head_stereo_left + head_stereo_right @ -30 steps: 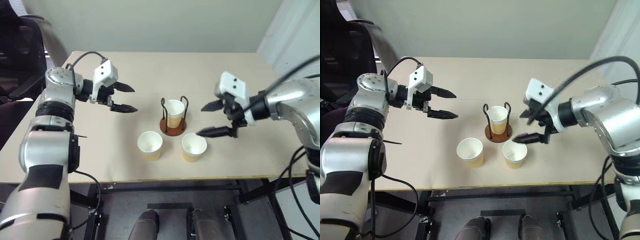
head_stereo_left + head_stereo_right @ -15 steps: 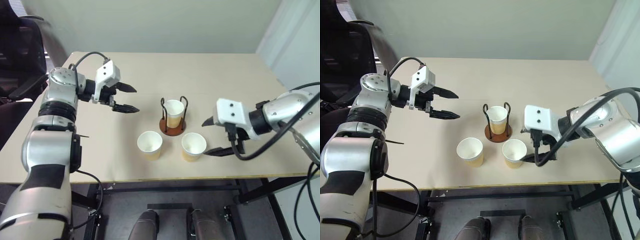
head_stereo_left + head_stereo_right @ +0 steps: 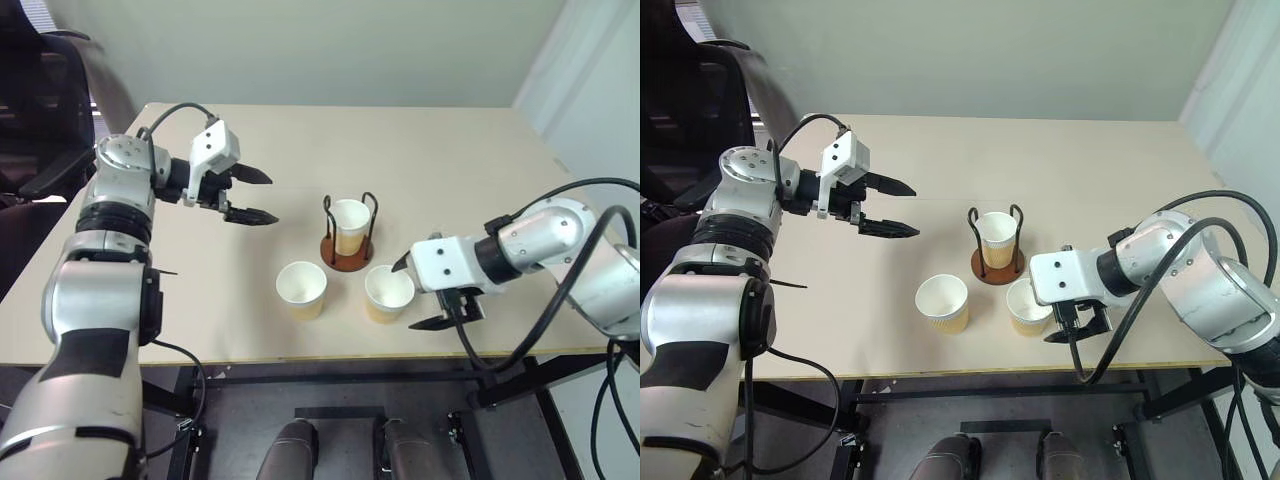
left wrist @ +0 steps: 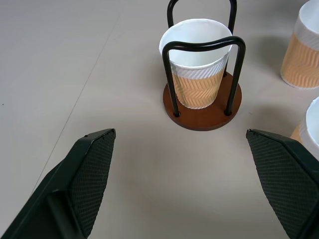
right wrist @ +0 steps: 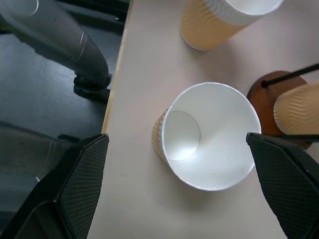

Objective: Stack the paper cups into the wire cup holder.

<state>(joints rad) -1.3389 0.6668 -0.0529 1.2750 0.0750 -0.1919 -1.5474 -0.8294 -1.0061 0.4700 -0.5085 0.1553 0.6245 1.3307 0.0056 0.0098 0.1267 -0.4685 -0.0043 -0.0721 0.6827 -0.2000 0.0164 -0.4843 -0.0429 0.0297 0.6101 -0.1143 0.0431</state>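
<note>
Left eye view shows a pale beige worktop (image 3: 430,150) carrying a small group of things near its front edge. On the left, the left gripper (image 3: 258,196) hangs above the worktop well away from the cups, its two black fingers spread wide and holding nothing. On the right, the right gripper (image 3: 415,294) hangs above and to the right of the front right paper cup (image 3: 388,292), its fingers spread wide and still short of the cup; they do not appear to touch it. At the centre stands the wire cup holder (image 3: 347,238), a round reddish-brown base with black wire loops rising upright, and one paper cup (image 3: 349,225) sits upright inside it. A third paper cup (image 3: 300,290) stands upright on the worktop, in front of the holder and to its left.
</note>
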